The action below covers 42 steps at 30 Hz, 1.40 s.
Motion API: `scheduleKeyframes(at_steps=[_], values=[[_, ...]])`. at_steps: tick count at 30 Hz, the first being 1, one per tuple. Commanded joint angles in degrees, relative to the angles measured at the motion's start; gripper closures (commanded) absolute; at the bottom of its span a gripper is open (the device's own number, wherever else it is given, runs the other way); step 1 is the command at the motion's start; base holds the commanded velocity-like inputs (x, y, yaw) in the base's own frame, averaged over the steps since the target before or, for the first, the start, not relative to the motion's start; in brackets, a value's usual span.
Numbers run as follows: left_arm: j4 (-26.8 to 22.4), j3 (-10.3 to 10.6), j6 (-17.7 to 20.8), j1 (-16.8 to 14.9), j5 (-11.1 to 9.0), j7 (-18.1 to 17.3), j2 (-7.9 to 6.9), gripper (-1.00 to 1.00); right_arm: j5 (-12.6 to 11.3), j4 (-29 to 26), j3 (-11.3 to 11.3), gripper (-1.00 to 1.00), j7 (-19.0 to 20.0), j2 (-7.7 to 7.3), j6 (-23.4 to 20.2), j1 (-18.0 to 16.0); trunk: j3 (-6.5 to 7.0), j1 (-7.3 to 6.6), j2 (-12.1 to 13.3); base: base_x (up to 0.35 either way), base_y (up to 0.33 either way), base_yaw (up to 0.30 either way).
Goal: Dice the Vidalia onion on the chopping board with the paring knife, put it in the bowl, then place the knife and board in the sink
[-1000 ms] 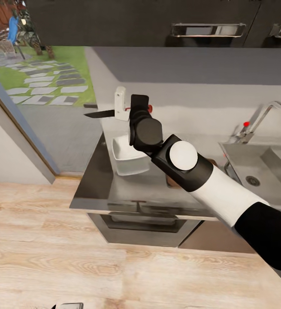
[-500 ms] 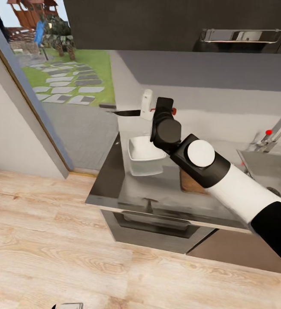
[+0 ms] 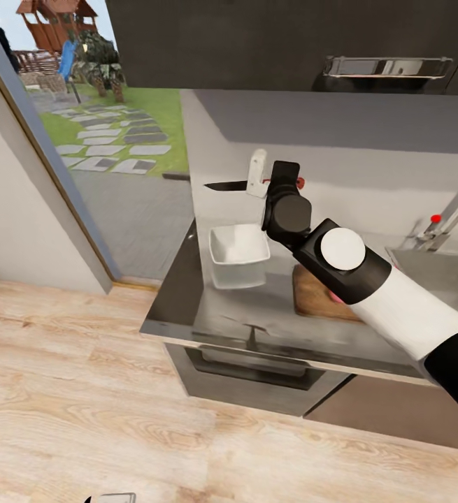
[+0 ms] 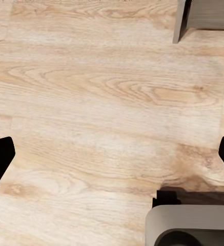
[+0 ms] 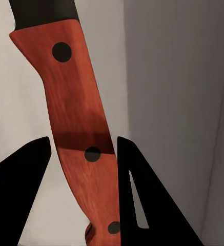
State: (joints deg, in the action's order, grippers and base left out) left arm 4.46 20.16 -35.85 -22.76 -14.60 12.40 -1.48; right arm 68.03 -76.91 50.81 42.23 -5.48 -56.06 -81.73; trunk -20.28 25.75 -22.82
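Glossy countertop (image 3: 187,300), seemingly wooden chopping board (image 3: 316,297)

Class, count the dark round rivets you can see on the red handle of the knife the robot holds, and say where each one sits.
3 on the paring knife: one near the blade, one level with the fingertips of the right gripper, one at the butt end. Others may be hidden.

Above bowl (image 3: 238,253): open air, reachable from overhead.
Behind: wall (image 3: 340,150) close to the raised paring knife (image 3: 230,186).
Bench (image 3: 270,318) front strip: bare.
Overhead: cabinet (image 3: 256,42) caps height.
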Motion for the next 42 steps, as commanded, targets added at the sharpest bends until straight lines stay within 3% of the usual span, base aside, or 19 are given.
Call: scheduleKeyframes(at_steps=[1, 15, 35, 42], values=[[0.2, 0.5, -0.3, -0.1, -0.3, 0.2, 0.05, -1.0, 0.6, 0.0, 0.2, 1.0, 0.6, -0.06, -0.2, -0.1, -0.01, 0.04, -0.1, 0.0, -0.061, 0.0], [0.2, 0.5, -0.3, -0.1, -0.3, 0.2, 0.07, -1.0, -0.5, 0.0, 0.2, 1.0, 0.6, -0.06, -0.1, 0.0, 1.26, 0.04, -0.1, 0.0, -0.234, 0.0], [0.2, 0.5, -0.2, -0.1, -0.3, 0.2, 0.07, -1.0, -0.7, 0.0, 0.2, 1.0, 0.6, -0.06, -0.2, 0.4, 3.08, 0.04, -0.1, 0.0, -0.008, 0.0], [0.2, 0.5, 2.2, -0.1, -0.3, 0.1, 0.29, -1.0, -0.8, 0.2, 0.2, 1.0, 0.6, -0.06, -0.1, 0.5, 3.72, 0.04, -0.1, 0.0, 0.0, -0.01]])
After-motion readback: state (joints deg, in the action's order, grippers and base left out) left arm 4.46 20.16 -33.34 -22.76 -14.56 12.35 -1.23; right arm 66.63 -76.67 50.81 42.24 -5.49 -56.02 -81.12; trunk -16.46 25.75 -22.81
